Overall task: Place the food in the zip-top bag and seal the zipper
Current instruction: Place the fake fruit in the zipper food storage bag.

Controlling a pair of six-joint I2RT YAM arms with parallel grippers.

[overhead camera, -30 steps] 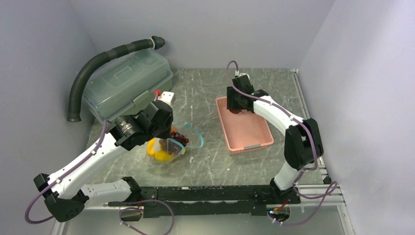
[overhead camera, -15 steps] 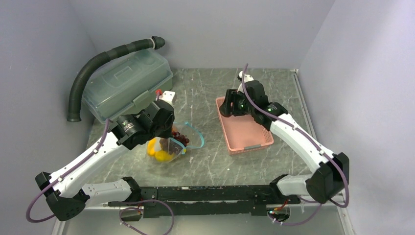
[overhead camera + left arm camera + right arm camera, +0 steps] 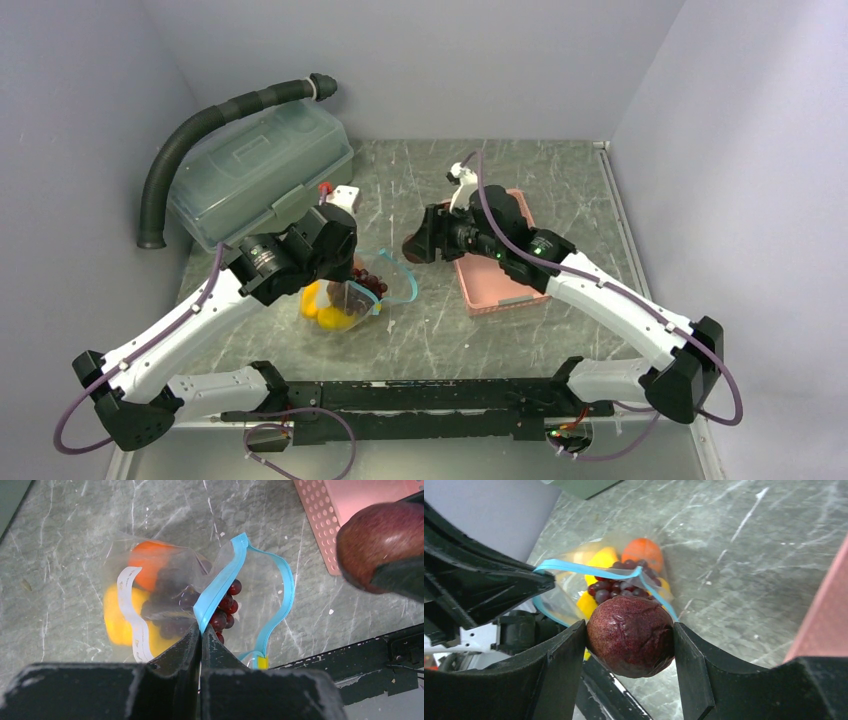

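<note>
Marble table (image 3: 420, 335), left gripper (image 3: 200, 640) pinching the zipper (image 3: 220, 587) of the bag (image 3: 165, 587).
Right gripper (image 3: 418, 246) clamps 1 purple fruit (image 3: 630, 636); best released low over the mouth.

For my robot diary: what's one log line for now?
left fingers: pinching zipper | right fingers: holding purple fruit | bag: open

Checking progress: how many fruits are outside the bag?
1: the dark reddish-purple fruit, clamped in the right gripper between the pink basket and the zip-top bag. The arm covers part of the basket; more may hide there.
</note>
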